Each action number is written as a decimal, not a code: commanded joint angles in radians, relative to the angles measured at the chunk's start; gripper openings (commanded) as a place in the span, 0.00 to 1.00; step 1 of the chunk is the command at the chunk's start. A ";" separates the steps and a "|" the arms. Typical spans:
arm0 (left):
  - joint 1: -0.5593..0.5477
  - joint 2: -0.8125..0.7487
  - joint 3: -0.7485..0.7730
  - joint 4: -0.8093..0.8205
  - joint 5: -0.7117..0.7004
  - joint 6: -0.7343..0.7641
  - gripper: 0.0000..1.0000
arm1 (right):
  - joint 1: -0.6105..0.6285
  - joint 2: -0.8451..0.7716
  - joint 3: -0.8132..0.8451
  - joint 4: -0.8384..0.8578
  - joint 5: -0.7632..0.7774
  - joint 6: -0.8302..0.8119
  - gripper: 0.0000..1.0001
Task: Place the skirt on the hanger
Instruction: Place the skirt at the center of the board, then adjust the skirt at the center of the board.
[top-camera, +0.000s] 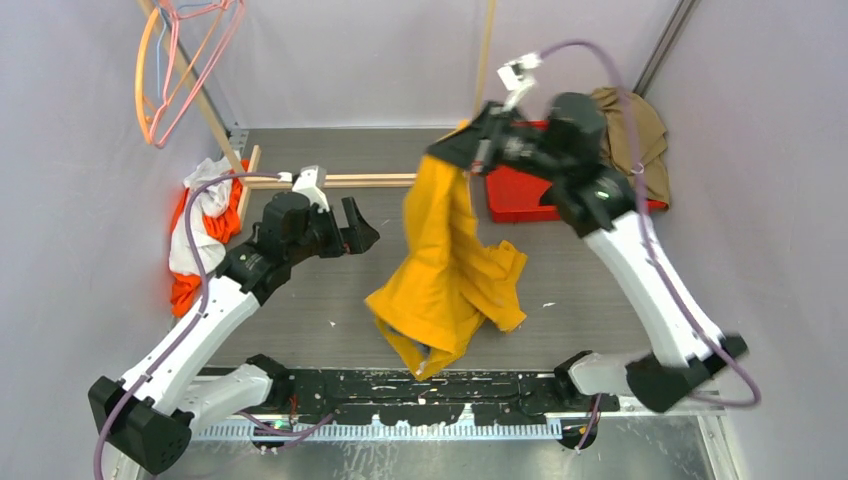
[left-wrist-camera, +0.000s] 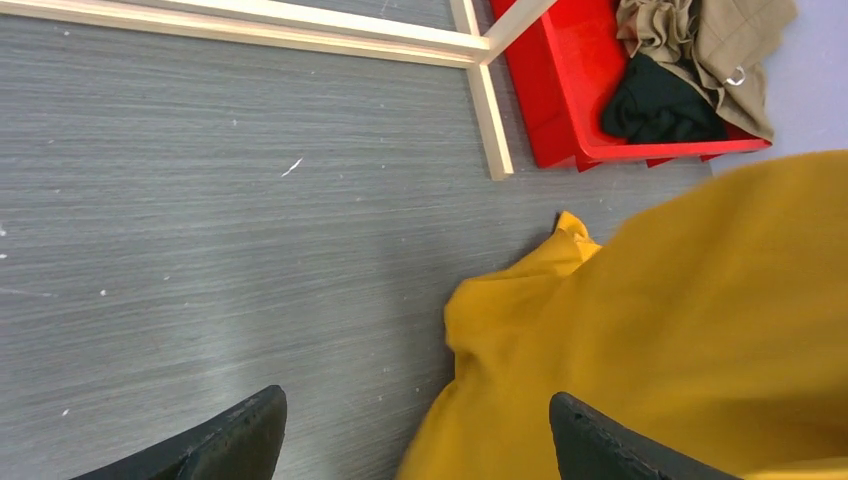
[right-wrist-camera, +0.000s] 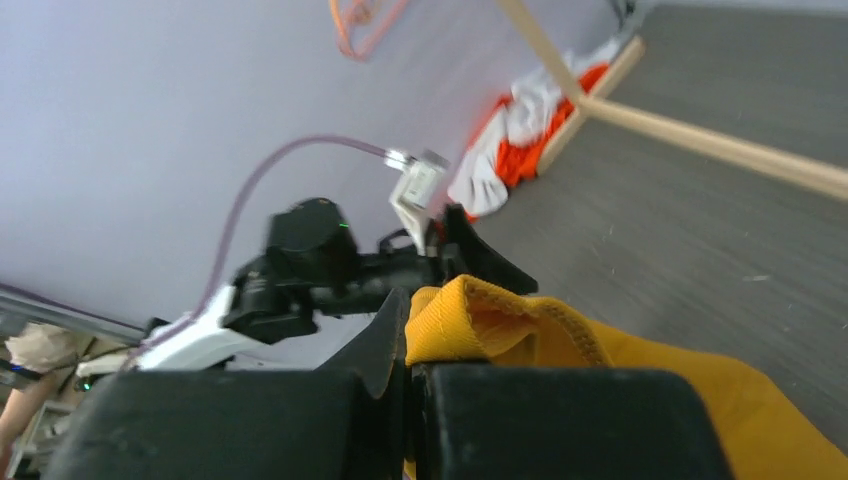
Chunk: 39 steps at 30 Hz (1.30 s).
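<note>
A mustard-yellow skirt (top-camera: 447, 268) hangs from my right gripper (top-camera: 462, 148), which is shut on its hemmed edge (right-wrist-camera: 500, 310). The skirt's lower part rests crumpled on the grey table. My left gripper (top-camera: 358, 231) is open, held just left of the hanging cloth without touching it. In the left wrist view its two dark fingertips (left-wrist-camera: 240, 440) stand wide apart above the table and the skirt (left-wrist-camera: 680, 330). Pink and orange hangers (top-camera: 180, 60) dangle from a slanted wooden pole at the top left, far from both grippers.
A red tray (top-camera: 515, 195) holds brown and black clothes (top-camera: 635, 135) at the back right. An orange-and-white garment (top-camera: 200, 235) lies at the left wall. A wooden rack frame (top-camera: 360, 180) crosses the back of the table. Purple walls enclose the space.
</note>
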 joint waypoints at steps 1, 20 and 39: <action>-0.003 -0.062 0.002 -0.060 -0.052 0.004 0.99 | 0.162 0.168 0.008 0.047 0.175 -0.109 0.01; -0.026 -0.207 -0.084 -0.255 -0.093 -0.074 0.93 | 0.234 0.593 0.248 -0.206 0.476 -0.321 0.77; -0.512 -0.130 -0.246 -0.339 -0.265 -0.251 0.92 | 0.345 -0.239 -0.722 -0.228 0.454 -0.070 0.69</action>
